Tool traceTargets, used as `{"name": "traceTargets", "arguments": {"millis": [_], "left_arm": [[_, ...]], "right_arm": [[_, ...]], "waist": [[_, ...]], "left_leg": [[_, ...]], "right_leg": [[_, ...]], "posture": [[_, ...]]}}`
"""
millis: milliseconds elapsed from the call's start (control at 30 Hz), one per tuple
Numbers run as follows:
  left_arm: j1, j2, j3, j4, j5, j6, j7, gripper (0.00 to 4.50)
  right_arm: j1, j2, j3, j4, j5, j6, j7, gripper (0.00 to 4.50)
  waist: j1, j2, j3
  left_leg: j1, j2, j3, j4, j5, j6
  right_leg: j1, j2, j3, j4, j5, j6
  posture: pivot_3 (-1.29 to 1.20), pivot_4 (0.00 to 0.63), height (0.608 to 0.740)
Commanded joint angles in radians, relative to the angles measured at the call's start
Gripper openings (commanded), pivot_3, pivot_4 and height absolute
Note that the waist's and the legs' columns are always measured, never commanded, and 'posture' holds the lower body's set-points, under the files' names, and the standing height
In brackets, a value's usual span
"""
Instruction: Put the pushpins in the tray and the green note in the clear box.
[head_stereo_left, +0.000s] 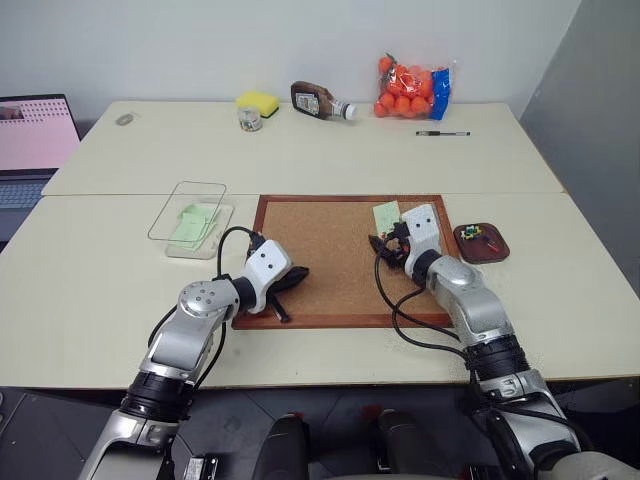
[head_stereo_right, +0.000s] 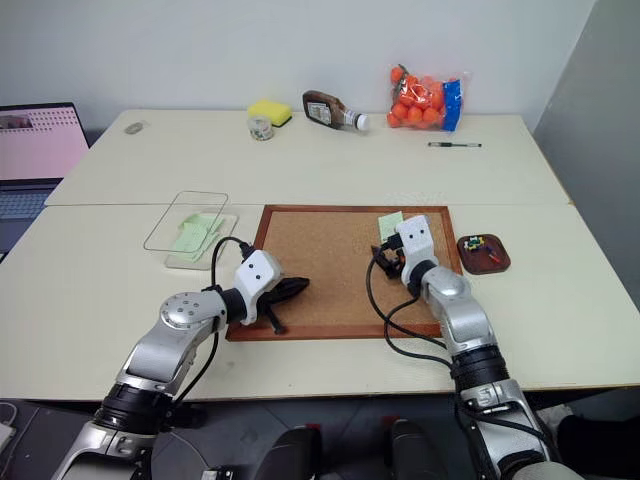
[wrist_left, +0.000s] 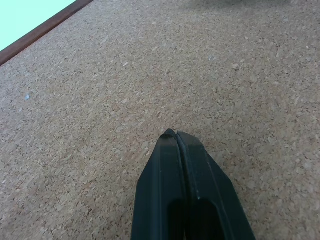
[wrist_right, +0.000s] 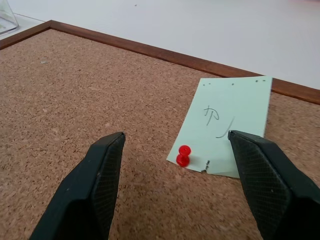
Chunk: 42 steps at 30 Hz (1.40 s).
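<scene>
The right end effector gapes empty just short of the red pin holding the note on the board; closing off-centre could tear paper. The left end effector is shut, empty.

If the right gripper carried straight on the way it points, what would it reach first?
Probably the red pushpin at the near corner of the green note on the cork board. The open right gripper is lined up with the pin between its fingers; the depth left is hard to judge.
</scene>
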Motion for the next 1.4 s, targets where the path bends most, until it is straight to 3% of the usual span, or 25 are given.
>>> {"name": "traceTargets", "arguments": {"millis": [33,500,933,1200,1300,1333,1400], "left_arm": [[0.018,0.005,-0.015,0.005,0.02,0.017,0.003,0.0],[0.023,0.004,-0.018,-0.003,0.018,0.022,0.008,0.0],[0.025,-0.001,-0.023,-0.007,0.018,0.024,0.009,0.0],[0.012,-0.022,0.003,0.001,0.0,0.023,0.028,0.0],[-0.028,-0.055,0.065,0.001,-0.08,0.061,0.023,0.0],[-0.041,-0.064,0.085,-0.006,-0.115,0.077,0.01,0.37],[-0.068,-0.075,0.112,-0.027,-0.183,0.113,-0.03,0.64]], "right_arm": [[-0.041,0.0,-0.01,0.029,-0.017,-0.044,-0.002,2.79],[-0.04,0.002,-0.02,0.049,-0.029,-0.072,0.001,0.07],[-0.009,0.034,-0.083,-0.072,0.04,-0.172,0.003,0.07],[0.026,0.012,-0.071,-0.208,0.073,-0.104,0.057,0.07],[0.055,-0.01,-0.055,-0.303,0.092,-0.044,0.1,0.07],[0.062,-0.015,-0.051,-0.326,0.097,-0.027,0.108,0.0],[0.075,-0.027,-0.041,-0.367,0.11,0.006,0.125,0.0]], "waist": [[0.0,0.0,0.0],[0.0,0.0,0.0],[0.0,0.0,0.0],[0.001,0.0,0.0],[0.003,0.0,0.0],[0.004,0.0,0.0],[0.003,-0.001,0.001]], "left_leg": [[0.0,0.0,0.0,0.0,0.0,0.0],[0.0,0.0,0.0,0.0,0.0,0.0],[0.0,0.0,0.0,0.0,0.0,0.0],[0.0,0.0,0.0,0.0,0.0,0.0],[-0.001,0.0,0.0,0.0,0.0,0.0],[-0.001,0.0,0.0,0.0,0.0,0.0],[-0.001,0.0,-0.001,0.001,0.0,0.0]], "right_leg": [[0.0,0.0,0.0,0.0,0.0,0.0],[0.0,0.0,0.0,0.0,0.0,0.0],[0.0,0.0,0.0,0.0,0.0,0.0],[0.0,0.0,0.0,0.0,0.0,0.0],[0.0,0.0,0.0,0.0,0.0,0.0],[0.0,0.0,0.0,0.0,0.0,0.0],[0.0,0.0,-0.001,0.0,0.0,0.0]], "posture": [[0.0,0.15,0.74],[0.0,0.15,0.74],[0.0,0.15,0.74],[0.0,0.15,0.74],[0.0,0.15,0.74],[0.0,0.15,0.74],[0.0,0.15,0.74]]}}
